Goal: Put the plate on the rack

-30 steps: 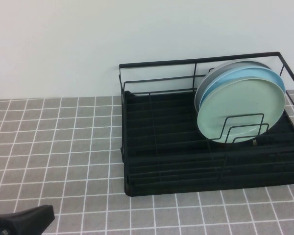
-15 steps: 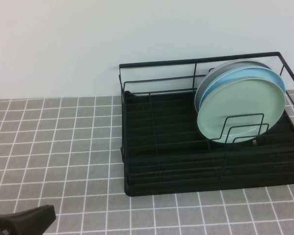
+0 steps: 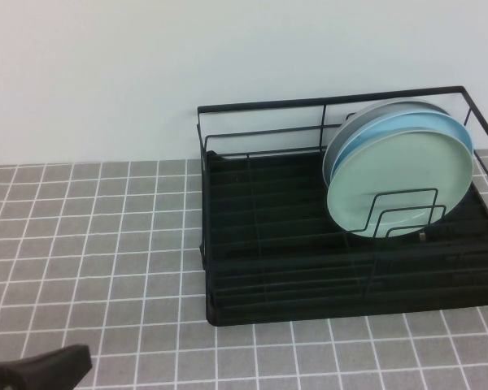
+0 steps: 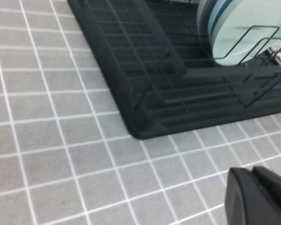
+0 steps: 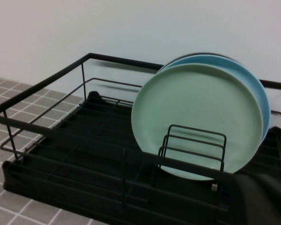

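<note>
The pale mint-green plate (image 3: 403, 183) stands upright in the right end of the black wire rack (image 3: 260, 260), held by the upright wire dividers. It also shows in the right wrist view (image 5: 196, 119) and the left wrist view (image 4: 253, 28). My left gripper (image 3: 77, 363) is shut and empty, low at the table's near left corner, far from the rack; its fingers (image 4: 253, 197) are pressed together. My right gripper (image 5: 262, 199) is out of the high view; in its wrist view it is shut and empty, just in front of the rack (image 5: 84, 164), below the plate.
A light blue plate (image 3: 407, 126) stands right behind the mint one, with a grey plate (image 3: 374, 110) behind that. The rack's left half holds no dishes. Grey tiled table (image 3: 89, 244) lies to the rack's left and front. A white wall stands behind.
My left gripper has sunk slightly toward the near edge of the table. The plates and rack have not moved.
</note>
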### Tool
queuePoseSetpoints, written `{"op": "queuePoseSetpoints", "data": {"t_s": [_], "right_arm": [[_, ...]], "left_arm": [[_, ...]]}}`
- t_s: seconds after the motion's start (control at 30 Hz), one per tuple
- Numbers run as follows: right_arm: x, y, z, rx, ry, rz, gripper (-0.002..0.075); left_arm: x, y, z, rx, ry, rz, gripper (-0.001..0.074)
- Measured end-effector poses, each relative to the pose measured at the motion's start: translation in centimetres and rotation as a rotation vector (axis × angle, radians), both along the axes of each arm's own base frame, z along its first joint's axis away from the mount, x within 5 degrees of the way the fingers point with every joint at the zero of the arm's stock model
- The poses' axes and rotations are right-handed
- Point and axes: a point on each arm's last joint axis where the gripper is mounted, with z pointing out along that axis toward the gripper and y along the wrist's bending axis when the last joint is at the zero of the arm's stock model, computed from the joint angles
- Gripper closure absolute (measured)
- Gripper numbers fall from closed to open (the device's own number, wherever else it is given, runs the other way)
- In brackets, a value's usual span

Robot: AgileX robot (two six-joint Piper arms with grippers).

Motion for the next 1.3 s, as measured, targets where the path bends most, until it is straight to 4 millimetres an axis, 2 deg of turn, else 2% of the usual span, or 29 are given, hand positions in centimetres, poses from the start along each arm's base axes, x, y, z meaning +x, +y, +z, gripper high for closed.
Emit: {"op": "queuePoseSetpoints", "data": {"t_s": [0.23,0.53,0.7,0.8,1.0,1.13,1.3], "right_arm": [[0.0,0.0,0.0,0.0,0.0,0.0,0.0726],[0.0,0.0,0.0,0.002,0.0,0.0,0.0726],[0.0,0.0,0.0,0.002,0.0,0.0,0.0726],[0.0,0.0,0.0,0.002,0.0,0.0,0.0726],[0.0,0.0,0.0,0.002,0.0,0.0,0.0727],[0.0,0.0,0.0,0.002,0.0,0.0,0.0727],[0.0,0.0,0.0,0.002,0.0,0.0,0.0727]], "left_arm": [[-1.5,2.3,-1.0,0.103,-0.249,0.153,0.0735],[-3.2,3.7,-5.3,0.193,-0.428,0.22,0.0735],[-3.6,3.9,-8.0,0.265,-0.417,0.201,0.0735],[-3.7,4.0,-8.6,0.347,-0.377,0.178,0.0735],[-3.7,4.6,-9.0,0.396,-0.328,0.259,0.0735],[-3.6,4.8,-8.9,0.311,-0.29,0.356,0.0735],[-3.6,5.3,-8.9,0.309,-0.272,0.449,0.0735]]}}
